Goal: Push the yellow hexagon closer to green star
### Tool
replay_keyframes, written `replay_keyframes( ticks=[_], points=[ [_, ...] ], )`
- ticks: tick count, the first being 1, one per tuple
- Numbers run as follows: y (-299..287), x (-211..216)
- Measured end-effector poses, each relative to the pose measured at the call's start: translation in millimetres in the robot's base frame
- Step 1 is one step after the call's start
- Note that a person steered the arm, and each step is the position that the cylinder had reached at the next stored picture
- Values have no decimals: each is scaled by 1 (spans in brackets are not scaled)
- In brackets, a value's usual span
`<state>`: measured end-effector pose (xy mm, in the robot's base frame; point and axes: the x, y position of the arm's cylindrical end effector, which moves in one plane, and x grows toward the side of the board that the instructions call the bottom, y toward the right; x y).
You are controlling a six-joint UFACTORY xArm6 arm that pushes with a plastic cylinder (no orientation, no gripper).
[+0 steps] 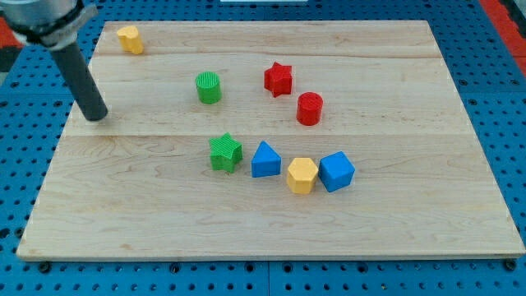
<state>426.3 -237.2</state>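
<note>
The yellow hexagon [302,174] lies right of the board's middle, wedged between a blue triangle-like block [265,159] on its left and a blue cube [336,171] on its right. The green star [224,152] sits left of the blue triangle-like block, touching or nearly touching it. My tip [98,116] rests on the board at the view's left, far left of the green star and the yellow hexagon, touching no block.
A green cylinder [209,87] stands above the green star. A red star [279,79] and a red cylinder [309,108] lie up and right of the middle. A yellow block [129,39] sits near the top-left corner of the wooden board [411,222].
</note>
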Motion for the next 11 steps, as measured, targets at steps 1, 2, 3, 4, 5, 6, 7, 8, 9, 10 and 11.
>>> replay_keyframes(
  ticks=[1, 2, 3, 4, 5, 6, 7, 8, 9, 10, 11],
  points=[
    [-9, 50],
    [-9, 101],
    [77, 137],
    [193, 148],
    [289, 138],
    [300, 95],
    [299, 42],
    [299, 6],
    [308, 16],
    [335, 50],
    [311, 50]
  ],
)
